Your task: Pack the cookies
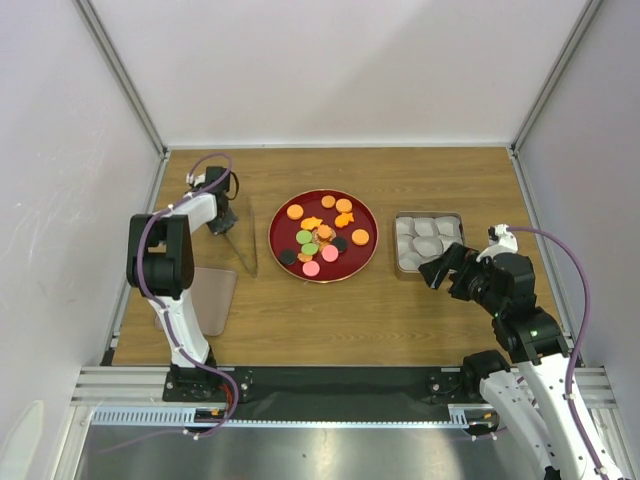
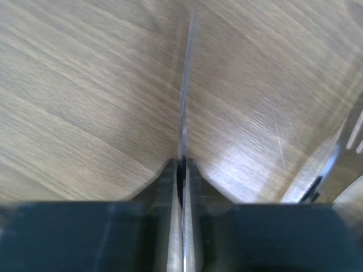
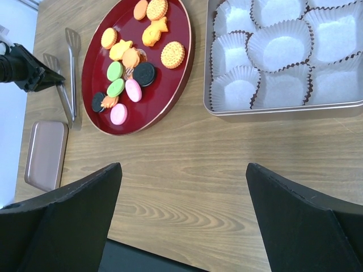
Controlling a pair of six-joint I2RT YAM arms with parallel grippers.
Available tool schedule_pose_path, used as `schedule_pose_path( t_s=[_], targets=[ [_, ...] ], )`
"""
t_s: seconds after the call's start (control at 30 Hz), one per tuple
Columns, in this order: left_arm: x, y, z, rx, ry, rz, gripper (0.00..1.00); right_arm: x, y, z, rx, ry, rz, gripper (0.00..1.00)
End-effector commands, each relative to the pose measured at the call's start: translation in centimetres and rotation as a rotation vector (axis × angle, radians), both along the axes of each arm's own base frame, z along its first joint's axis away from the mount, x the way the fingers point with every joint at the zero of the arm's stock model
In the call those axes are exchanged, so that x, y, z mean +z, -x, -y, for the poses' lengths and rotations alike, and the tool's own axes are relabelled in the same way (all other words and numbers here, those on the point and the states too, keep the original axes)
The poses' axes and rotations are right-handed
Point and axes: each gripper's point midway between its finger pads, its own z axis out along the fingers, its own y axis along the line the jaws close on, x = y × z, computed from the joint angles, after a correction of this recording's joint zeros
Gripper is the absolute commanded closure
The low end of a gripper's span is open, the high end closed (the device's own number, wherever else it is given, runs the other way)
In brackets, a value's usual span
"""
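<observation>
The cookies (image 1: 322, 238) lie in a loose pile on a big dark-red plate (image 1: 290, 262) at the table's middle: orange, green, pink and black rounds and a few orange fish. They also show in the right wrist view (image 3: 133, 56). A metal tin (image 1: 397, 250) with empty white paper cups stands right of the plate. My left gripper (image 1: 224, 217) is shut on one thin arm of metal tongs (image 2: 186, 85) left of the plate. My right gripper (image 1: 437, 272) is open and empty by the tin's near corner, above bare wood (image 3: 184, 170).
A pinkish rectangular lid (image 1: 212, 300) lies near the left arm's base. The tongs (image 1: 247, 255) rest on the table between the lid and the plate. White walls close in the table on three sides.
</observation>
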Motion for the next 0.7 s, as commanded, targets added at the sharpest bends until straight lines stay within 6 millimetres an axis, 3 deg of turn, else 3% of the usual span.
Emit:
schedule_pose_path(
  t_s=[0.0, 0.1, 0.23, 0.43, 0.47, 0.53, 0.6, 0.63, 0.67],
  targets=[
    [0.4, -0.6, -0.3, -0.028, 0.006, -0.007, 0.98, 2.4, 0.1, -0.2, 0.019, -0.009, 0.056, 0.0],
    [1.5, -0.7, -0.1, -0.033, 0.016, 0.025, 1.0, 2.7, 0.1, -0.2, 0.023, -0.006, 0.061, 0.0],
    [5.2, -1.4, 0.6, -0.057, 0.052, 0.116, 1.0, 3.4, 0.0, -0.6, 0.044, -0.009, 0.082, 0.0],
    [14.1, -1.0, 3.0, -0.126, 0.162, 0.339, 1.0, 5.1, -0.3, -1.8, 0.112, -0.039, 0.133, 0.0],
    [17.1, -0.5, 3.4, -0.142, 0.185, 0.42, 1.0, 5.4, -0.2, -2.3, 0.141, -0.053, 0.142, 0.0],
    [18.6, 0.9, 5.4, -0.2, 0.264, 0.468, 0.99, 6.5, 0.0, -3.5, 0.209, -0.094, 0.18, 0.0],
    [23.1, 2.6, 8.7, -0.3, 0.359, 0.605, 1.0, 8.0, -0.2, -4.9, 0.265, -0.157, 0.233, 0.0],
    [23.5, 4.0, 11.0, -0.377, 0.438, 0.624, 1.0, 8.1, -0.2, -5.5, 0.296, -0.187, 0.238, 0.0],
    [25.4, 4.4, 12.6, -0.407, 0.509, 0.704, 1.0, 8.6, 0.3, -6.5, 0.353, -0.226, 0.246, 0.0]
  ],
)
